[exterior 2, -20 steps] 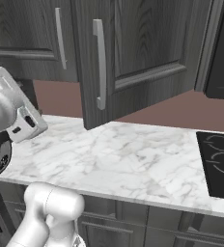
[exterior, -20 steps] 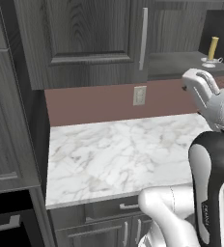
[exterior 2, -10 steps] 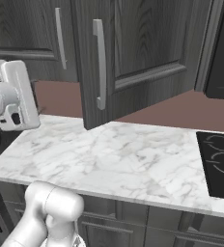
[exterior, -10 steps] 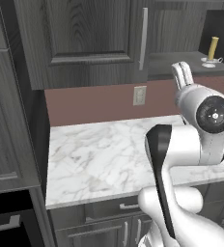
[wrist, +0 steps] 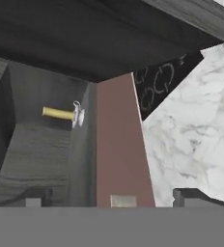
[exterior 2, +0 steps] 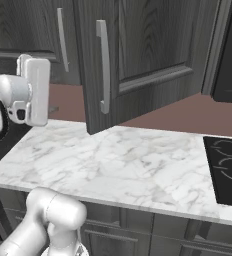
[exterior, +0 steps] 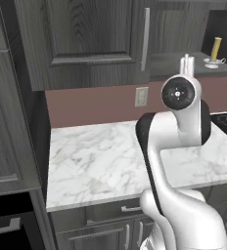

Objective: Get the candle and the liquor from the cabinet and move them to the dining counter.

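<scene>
1. As seen from the hand view, the candle point(wrist: 59, 113) stood on the cabinet point(wrist: 32, 154) shelf, at ten o'clock from the empty, wide-spread gripper point(wrist: 109, 198).
2. The arm was raised, the hand rolled sideways.

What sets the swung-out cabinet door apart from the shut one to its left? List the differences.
The swung-out door stands angled out over the marble counter, while the shut door lies flat and closed. The swung-out door shows its side edge, the shut door only its face. Both are dark grey wood grain with vertical silver bar handles.
</scene>
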